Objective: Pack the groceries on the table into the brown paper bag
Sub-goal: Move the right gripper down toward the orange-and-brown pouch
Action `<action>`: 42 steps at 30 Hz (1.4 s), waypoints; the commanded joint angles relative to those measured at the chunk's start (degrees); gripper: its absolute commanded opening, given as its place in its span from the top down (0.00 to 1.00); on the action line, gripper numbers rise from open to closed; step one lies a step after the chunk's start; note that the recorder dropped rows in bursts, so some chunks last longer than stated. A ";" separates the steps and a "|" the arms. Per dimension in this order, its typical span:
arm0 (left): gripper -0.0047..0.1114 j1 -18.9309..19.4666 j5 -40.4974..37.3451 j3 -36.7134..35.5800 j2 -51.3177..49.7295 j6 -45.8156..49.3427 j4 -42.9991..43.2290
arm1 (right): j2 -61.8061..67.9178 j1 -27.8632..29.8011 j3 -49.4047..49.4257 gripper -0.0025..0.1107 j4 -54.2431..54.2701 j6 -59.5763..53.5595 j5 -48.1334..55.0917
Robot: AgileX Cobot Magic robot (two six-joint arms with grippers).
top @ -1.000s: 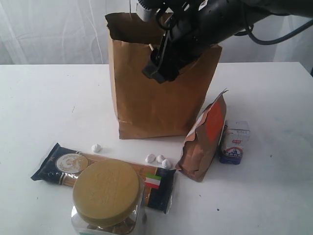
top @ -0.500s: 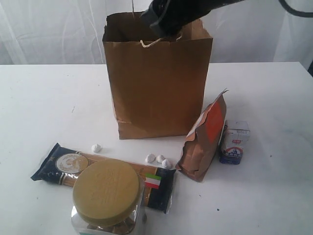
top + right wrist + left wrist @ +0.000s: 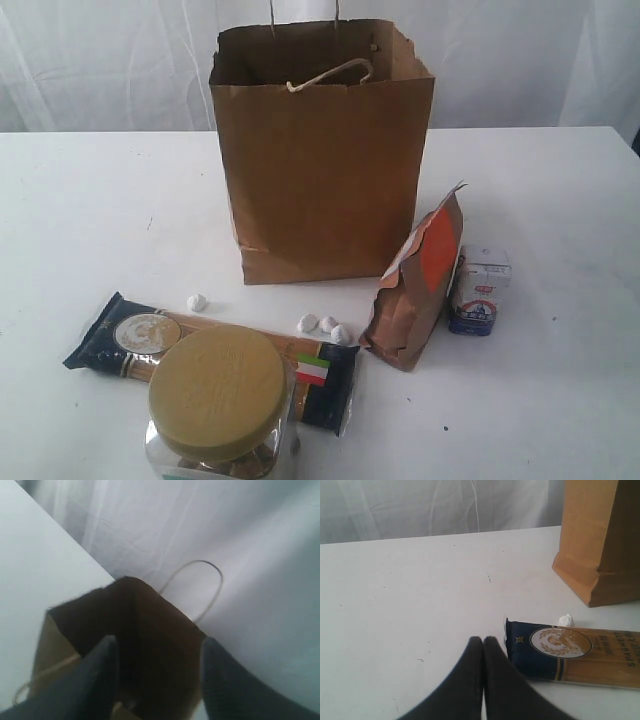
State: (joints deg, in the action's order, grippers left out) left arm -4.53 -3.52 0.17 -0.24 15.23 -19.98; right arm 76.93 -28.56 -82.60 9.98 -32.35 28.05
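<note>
Right end effector (image 3: 157, 647) hovers empty, jaws apart, over the brown paper bag (image 3: 47, 645); left end effector (image 3: 483, 641) is pinched together. The next move likely calls for grasping the orange-brown pouch (image 3: 420, 285).

**Exterior view:** slightly raised, from the near edge of the table (image 3: 90, 200), facing the front of the brown paper bag (image 3: 325, 170); the clear jar (image 3: 218, 400) is nearest the lens.
**Left wrist view:** low over the tabletop, looking past the left gripper (image 3: 483, 642) to the navy spaghetti packet (image 3: 570, 652).
**Right wrist view:** tilted, close above the bag's open mouth, framed by the right gripper (image 3: 159, 647).

All 3 views share the bag.
</note>
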 commanded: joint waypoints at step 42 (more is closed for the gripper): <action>0.96 -0.26 0.04 -0.17 0.24 0.01 -0.56 | 9.52 17.60 8.96 0.47 30.65 2.40 26.80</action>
State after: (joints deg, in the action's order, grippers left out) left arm -4.53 -3.52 0.17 -0.24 15.23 -19.98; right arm 85.30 -11.27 -74.75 39.20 -29.18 55.38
